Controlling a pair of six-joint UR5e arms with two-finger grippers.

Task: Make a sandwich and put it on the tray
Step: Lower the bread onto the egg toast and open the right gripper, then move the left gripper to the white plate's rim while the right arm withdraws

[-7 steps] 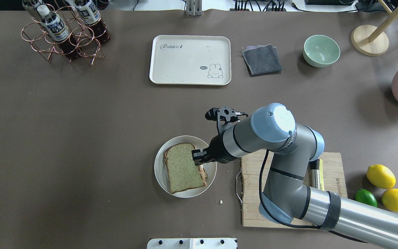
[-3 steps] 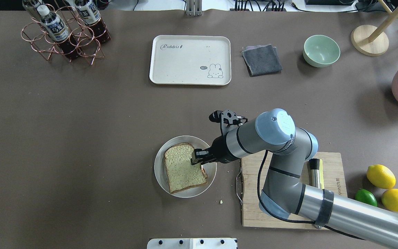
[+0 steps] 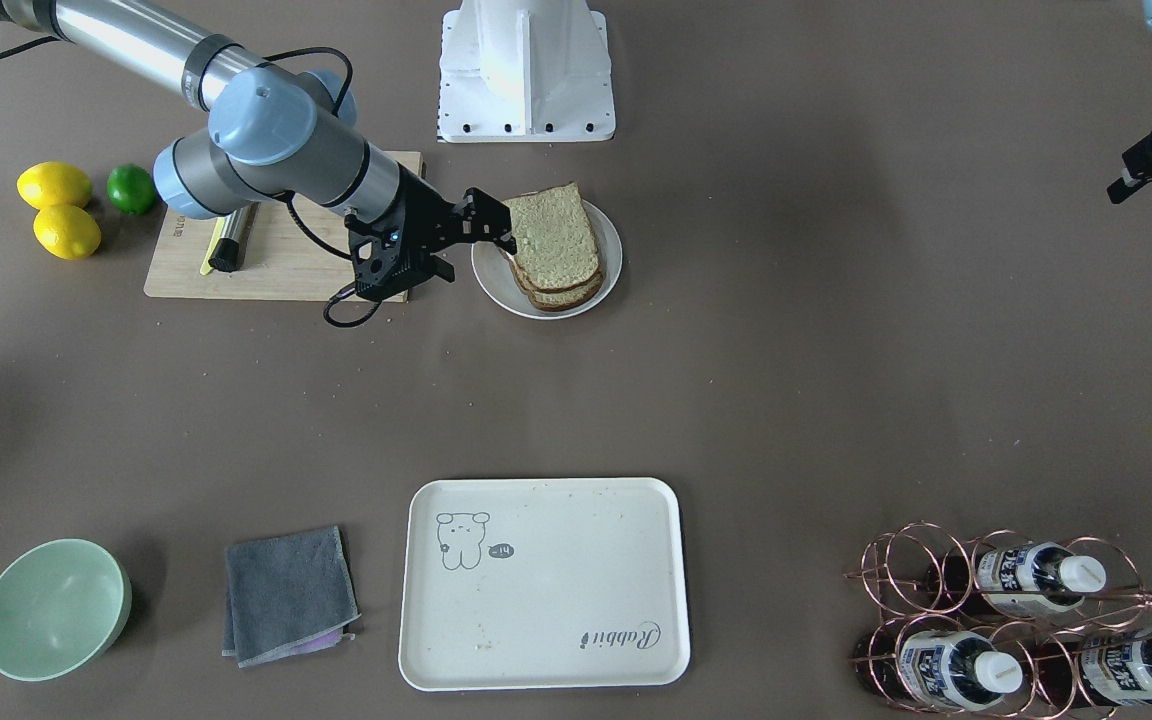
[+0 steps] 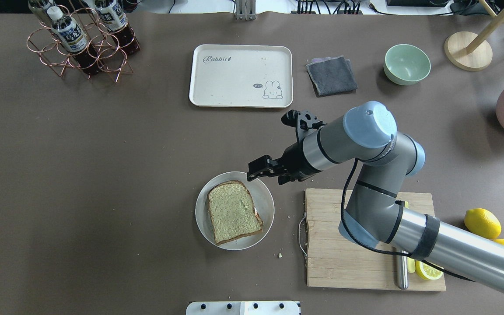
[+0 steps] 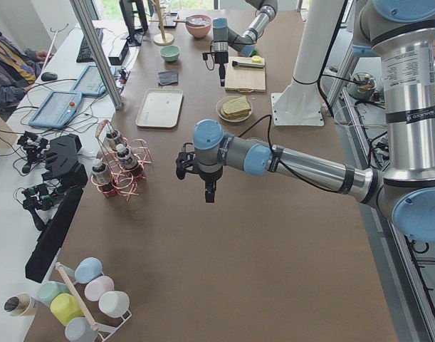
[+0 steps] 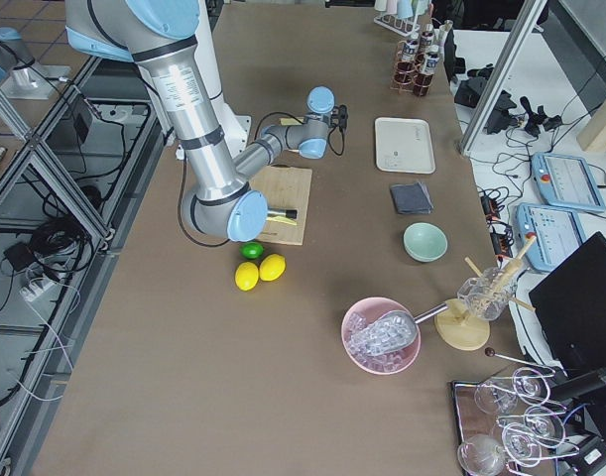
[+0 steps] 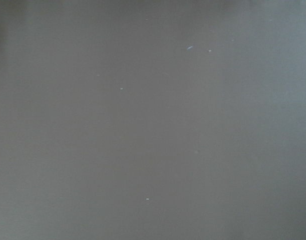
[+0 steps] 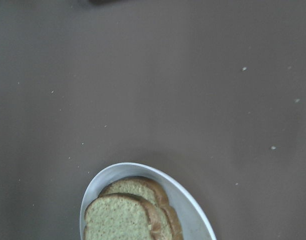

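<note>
The sandwich [image 4: 233, 212] lies on a round white plate [image 4: 266, 203] at the table's middle front; only its top bread slice and crusts show. It also shows in the front view [image 3: 556, 240] and at the bottom of the right wrist view [image 8: 127, 215]. My right gripper [image 4: 253, 171] hangs open and empty just above the plate's far right rim, off the bread. The cream tray [image 4: 241, 76] with "Rabbit" and a small drawing lies bare at the far middle. My left gripper [image 3: 1151, 185] hangs open and empty high over bare table, far to the left.
A wooden cutting board [image 4: 357, 245] with a knife [image 4: 403, 273] and a lemon half lies right of the plate. Lemons [image 4: 482, 223] lie beyond it. A grey cloth [image 4: 331, 75], a green bowl [image 4: 407, 64] and a bottle rack [image 4: 81, 41] stand along the far edge.
My right gripper has let go of the top bread slice and moved up and away toward the far right. The slice now lies flat on the sandwich.
</note>
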